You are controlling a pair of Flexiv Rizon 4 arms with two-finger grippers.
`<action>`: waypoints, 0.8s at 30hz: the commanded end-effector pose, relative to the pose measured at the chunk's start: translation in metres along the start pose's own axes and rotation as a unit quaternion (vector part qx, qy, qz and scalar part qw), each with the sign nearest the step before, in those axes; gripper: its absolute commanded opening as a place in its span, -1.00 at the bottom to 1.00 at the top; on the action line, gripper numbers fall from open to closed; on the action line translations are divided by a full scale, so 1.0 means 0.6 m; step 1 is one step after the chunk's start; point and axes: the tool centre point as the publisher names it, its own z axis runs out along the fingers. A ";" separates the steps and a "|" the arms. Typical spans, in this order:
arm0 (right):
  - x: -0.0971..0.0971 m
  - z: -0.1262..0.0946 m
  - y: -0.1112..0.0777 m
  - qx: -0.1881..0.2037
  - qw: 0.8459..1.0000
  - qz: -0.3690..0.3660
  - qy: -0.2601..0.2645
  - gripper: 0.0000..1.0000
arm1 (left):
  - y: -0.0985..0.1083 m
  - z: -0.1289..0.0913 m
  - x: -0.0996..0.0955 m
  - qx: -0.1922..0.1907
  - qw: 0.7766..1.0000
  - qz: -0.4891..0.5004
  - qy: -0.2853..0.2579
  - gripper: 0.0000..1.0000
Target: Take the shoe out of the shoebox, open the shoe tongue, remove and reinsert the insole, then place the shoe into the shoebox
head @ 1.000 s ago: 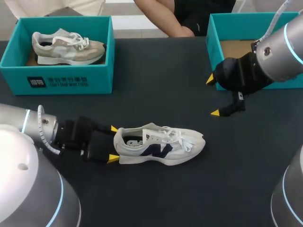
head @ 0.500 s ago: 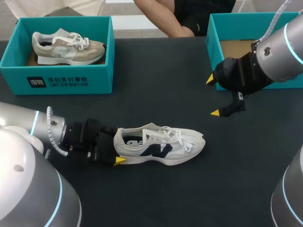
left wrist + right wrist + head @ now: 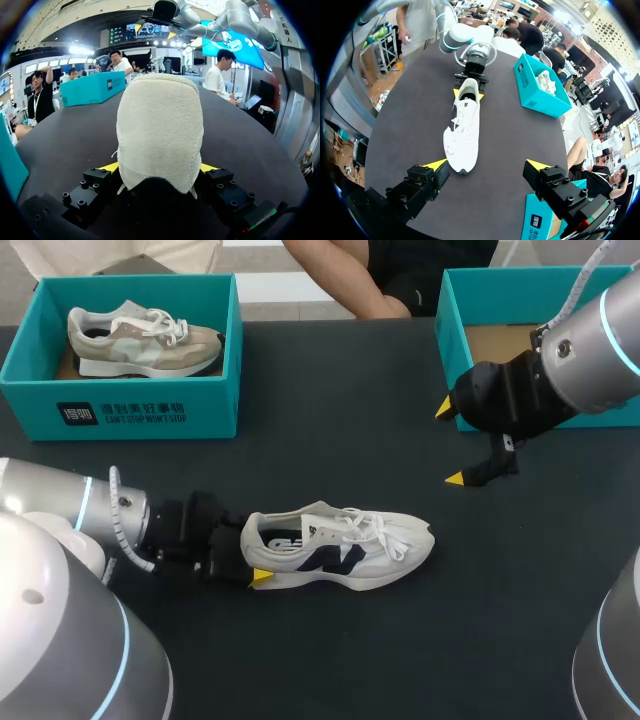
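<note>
Pinching white shoe (image 3: 340, 548) at heel with left fingers (image 3: 262, 577); holding right fingers (image 3: 455, 478) spread, empty, near teal shoebox (image 3: 445, 310).

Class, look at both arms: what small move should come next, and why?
Probably move the right gripper toward the shoe to reach its tongue. The left gripper is at its heel, while the right gripper hangs open, well clear of it.

The right shoebox (image 3: 490, 295) runs off the head view's edge, partly behind the right arm (image 3: 600, 350). In the left wrist view, the heel of the shoe (image 3: 160, 130) hides its front.
</note>
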 end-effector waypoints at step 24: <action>0.049 0.066 0.099 0.144 0.914 0.364 -0.110 1.00 | 0.003 0.006 0.005 -0.004 1.000 -0.004 0.003 -1.00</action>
